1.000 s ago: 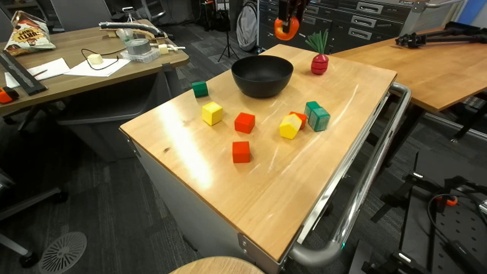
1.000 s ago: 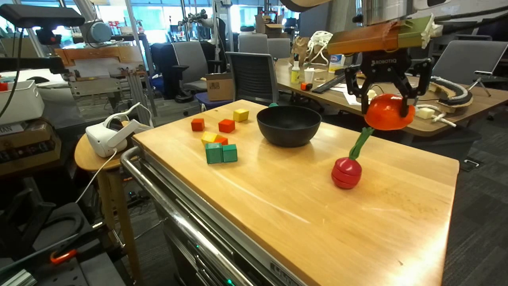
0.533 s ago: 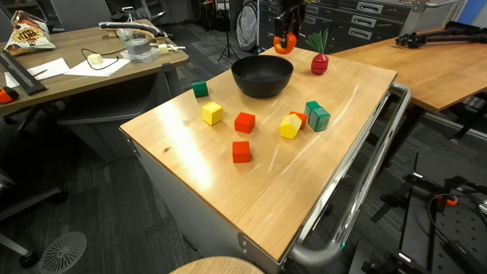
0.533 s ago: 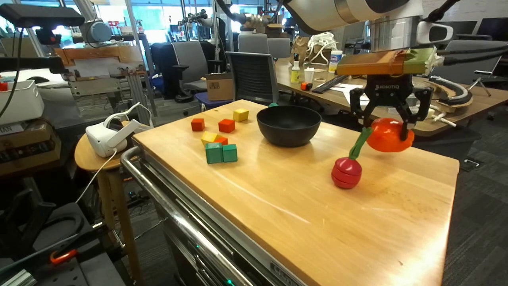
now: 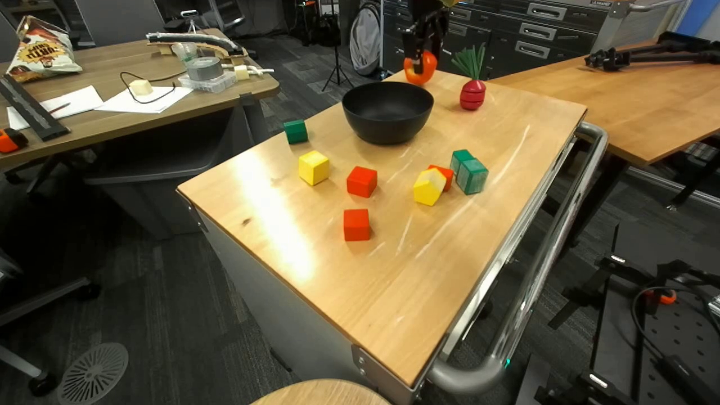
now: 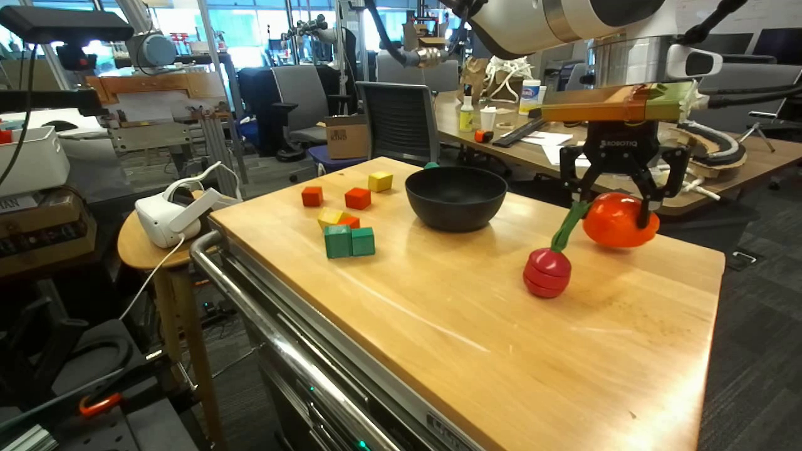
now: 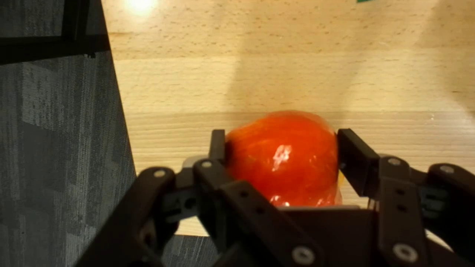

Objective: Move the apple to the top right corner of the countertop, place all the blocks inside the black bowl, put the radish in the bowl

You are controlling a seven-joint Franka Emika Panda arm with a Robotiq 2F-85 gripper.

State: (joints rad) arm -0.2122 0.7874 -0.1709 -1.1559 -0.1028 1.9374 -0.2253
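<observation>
The glossy orange-red apple (image 6: 616,219) is held low near a corner of the light wooden countertop (image 6: 595,376), contact with it unclear. The leafy dark-red radish (image 6: 546,273) is stood upright nearby. The matte black bowl (image 5: 388,124) is set upright, and eight red, yellow and green blocks (image 5: 361,182) are scattered outside it.

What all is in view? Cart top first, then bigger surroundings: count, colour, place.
Rectangular wooden countertop: 1, tan, on cart
Round matte bowl: 1, black, on countertop
Small cube blocks: 8 (3 red, 2 yellow, 3 green), on countertop
Leafy round radish: 1, dark red and green, on countertop
Round glossy apple: 1, orange-red, gripped, countertop contact unclear
VR headset: 1, white, on round wooden stool
Wooden desks: 2, brown, either side of cart
Office chairs: several, mostly grey, background
Robotiq gripper: 1, black, closed on the apple
Robot arm: 1, white, above countertop
</observation>
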